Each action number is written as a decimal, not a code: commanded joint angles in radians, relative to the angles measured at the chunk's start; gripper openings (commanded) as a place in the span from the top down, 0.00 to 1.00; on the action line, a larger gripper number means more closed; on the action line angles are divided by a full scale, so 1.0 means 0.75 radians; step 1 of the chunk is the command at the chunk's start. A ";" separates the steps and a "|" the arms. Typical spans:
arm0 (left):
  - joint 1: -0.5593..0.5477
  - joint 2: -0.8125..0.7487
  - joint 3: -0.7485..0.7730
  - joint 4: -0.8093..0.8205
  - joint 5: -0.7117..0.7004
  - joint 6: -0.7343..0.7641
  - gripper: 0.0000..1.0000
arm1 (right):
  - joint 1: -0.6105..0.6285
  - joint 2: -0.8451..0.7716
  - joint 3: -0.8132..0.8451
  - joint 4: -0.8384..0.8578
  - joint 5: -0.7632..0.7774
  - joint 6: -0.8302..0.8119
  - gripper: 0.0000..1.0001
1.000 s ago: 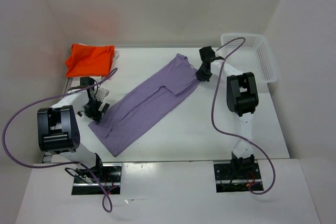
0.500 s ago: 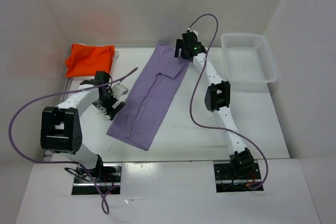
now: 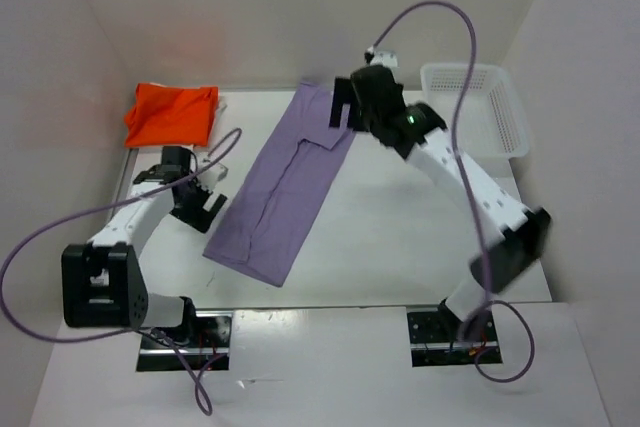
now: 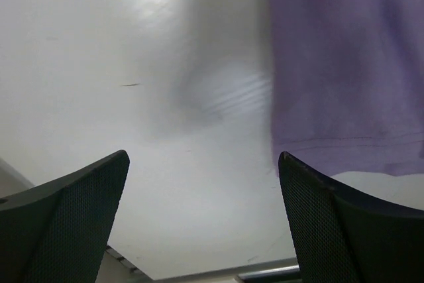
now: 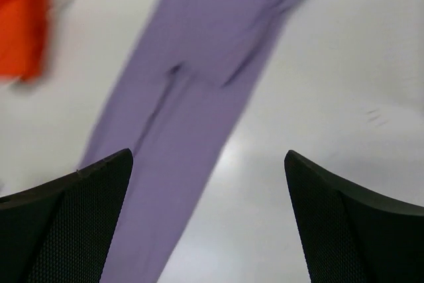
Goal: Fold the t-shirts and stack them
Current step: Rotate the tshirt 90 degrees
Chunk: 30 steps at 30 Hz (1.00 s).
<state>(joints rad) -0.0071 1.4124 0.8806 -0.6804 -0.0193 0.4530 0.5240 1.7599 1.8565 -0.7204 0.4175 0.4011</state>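
A lavender t-shirt (image 3: 285, 182) lies on the table, folded into a long narrow strip that runs from far centre to near left. A folded orange t-shirt (image 3: 170, 113) sits at the far left corner, with a pale cloth edge (image 3: 222, 103) poking out beside it. My left gripper (image 3: 196, 197) is open, low over bare table just left of the strip's near end; the left wrist view shows the lavender hem (image 4: 338, 64) off to the right of the open left gripper (image 4: 204, 157). My right gripper (image 3: 346, 107) hangs open above the strip's far end, holding nothing. The right wrist view has the lavender strip (image 5: 199, 97) under the right gripper (image 5: 209, 154).
A white perforated basket (image 3: 505, 117) stands at the far right of the table. White walls close in the back and both sides. Purple cables loop off both arms, the right one arching high over the basket.
The lavender strip swung from a diagonal to a steeper line. The right gripper opened, let go of its far end and rose, elbow swinging right. The left gripper rose a little, off the cloth.
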 commanded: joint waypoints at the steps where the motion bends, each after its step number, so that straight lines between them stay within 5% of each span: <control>1: 0.115 -0.212 0.033 0.093 0.162 -0.109 0.00 | 0.174 -0.321 -0.464 0.056 -0.180 0.293 0.00; 6: 0.128 -0.347 0.031 0.175 0.077 -0.252 0.00 | 0.683 -0.269 -0.712 0.040 -0.148 0.612 0.00; 12: 0.140 -0.413 0.031 0.206 0.075 -0.287 0.00 | 0.958 0.113 -0.590 0.012 -0.248 0.686 0.04; 17: 0.140 -0.462 0.014 0.206 0.087 -0.287 0.00 | 0.985 0.249 -0.577 0.030 -0.332 0.706 0.09; 30: 0.077 -0.503 0.002 0.206 0.087 -0.287 0.00 | 0.973 0.155 -0.637 0.071 -0.273 0.838 0.14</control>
<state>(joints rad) 0.0544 1.0611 0.8845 -0.5529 0.0288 0.2562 1.2621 1.9507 1.3815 -0.6884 0.1688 0.9791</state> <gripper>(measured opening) 0.998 0.868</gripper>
